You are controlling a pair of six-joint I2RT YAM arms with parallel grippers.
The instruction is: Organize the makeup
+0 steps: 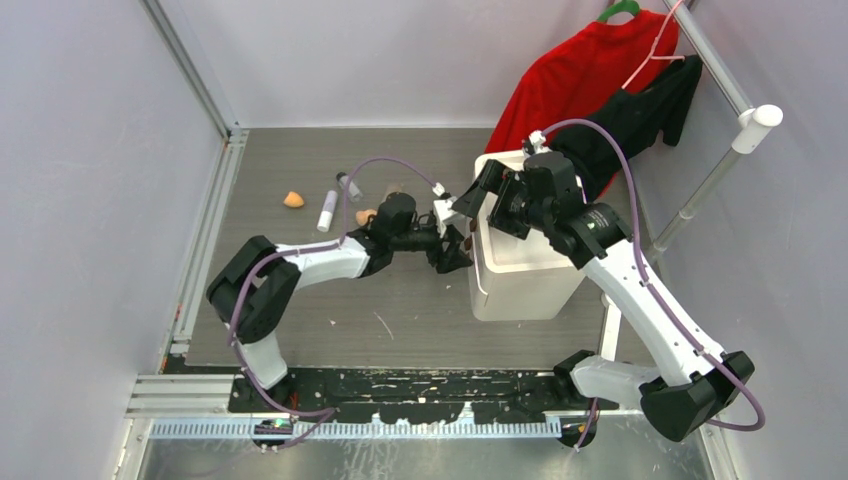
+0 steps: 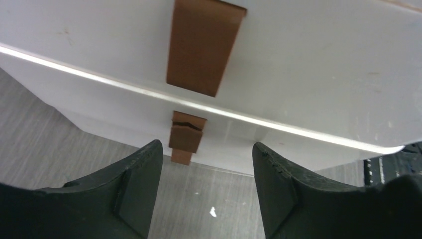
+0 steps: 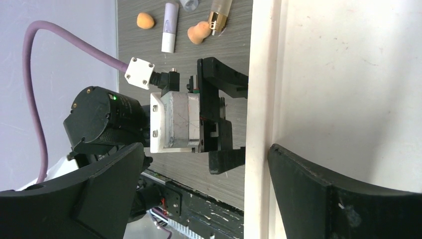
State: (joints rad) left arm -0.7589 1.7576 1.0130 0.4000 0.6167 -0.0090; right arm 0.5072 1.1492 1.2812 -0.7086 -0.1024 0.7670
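Your left claw and right claw stood open, empty, at the white case. The orange sponge and white tube lay unsorted toward its nine o'clock.

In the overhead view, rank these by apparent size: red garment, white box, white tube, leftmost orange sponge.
Largest: red garment and white box look alike; the garment hangs nearer the camera, so I won't rank them.
Next: white tube.
Smallest: orange sponge.

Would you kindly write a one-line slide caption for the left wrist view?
Open left hand facing the brown clasp on the white rectangular box.
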